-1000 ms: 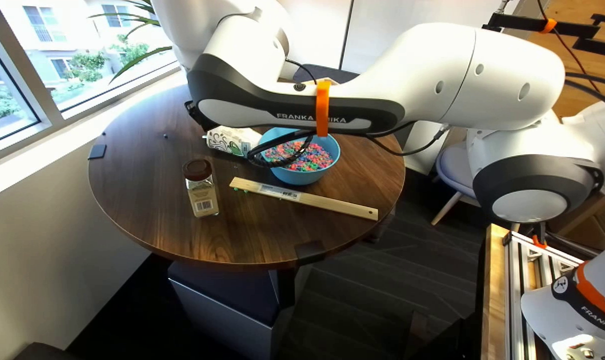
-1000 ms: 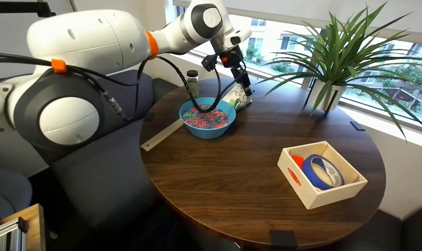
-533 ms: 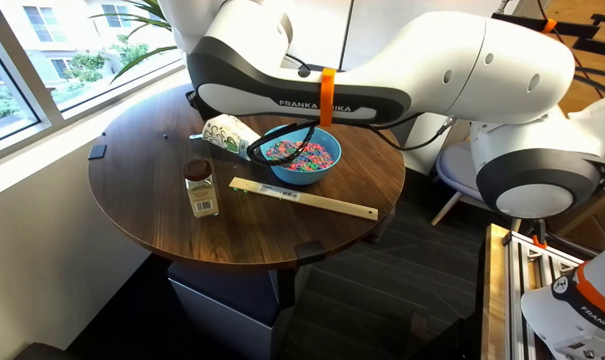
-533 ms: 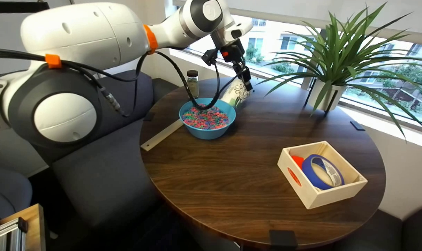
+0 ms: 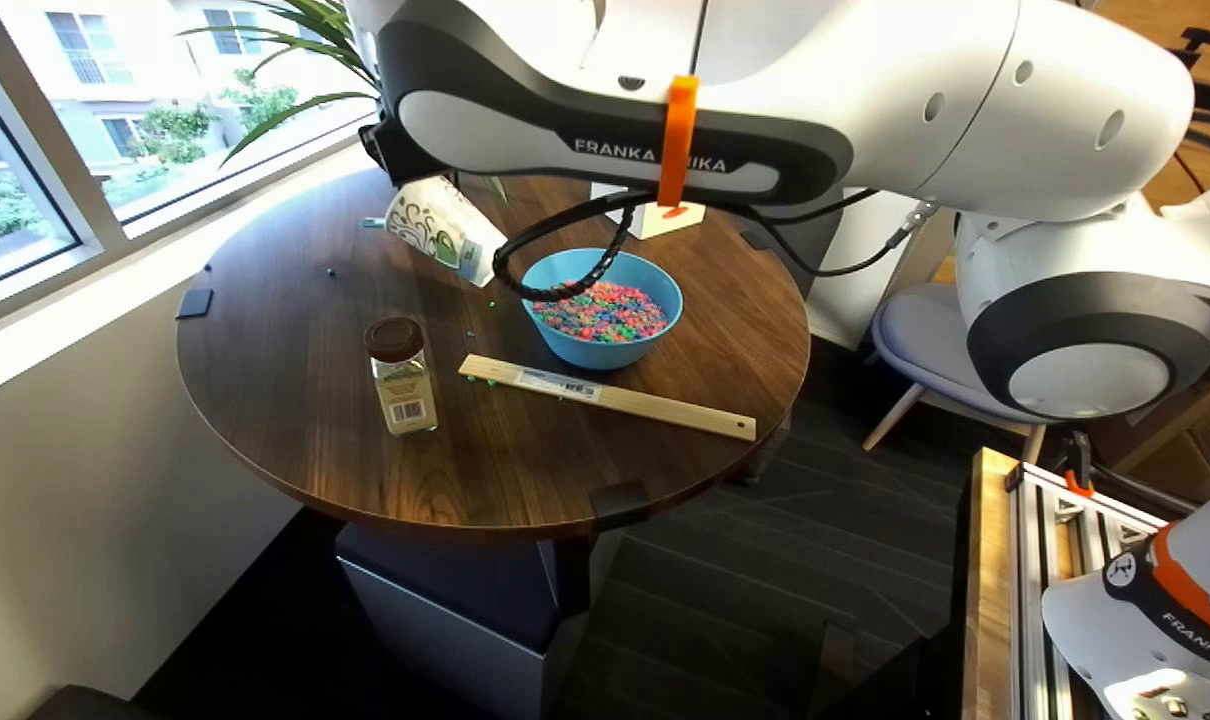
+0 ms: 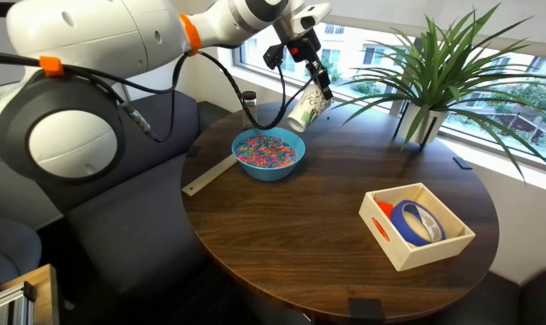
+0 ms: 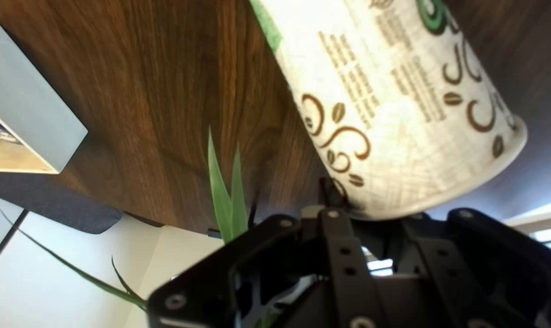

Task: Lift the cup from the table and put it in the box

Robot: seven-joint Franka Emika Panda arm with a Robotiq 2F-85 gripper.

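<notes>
The claw (image 6: 326,91) is clenched on the cup (image 6: 308,109), gripping it by the wide end; its jaws look nearly together, although in the wrist view the cup partly hides their tips. In an exterior view, the cup hangs tilted above the far part of the table (image 6: 291,225), right of the blue bowl (image 6: 268,174); the box (image 6: 435,253) stands at near right.

White robot arm (image 5: 895,110), dark trim (image 5: 445,55), black tool (image 6: 328,92); "FRANKA" lettering (image 5: 615,151) beside an orange band (image 5: 678,140), black cable (image 5: 545,294) looped below it.
</notes>
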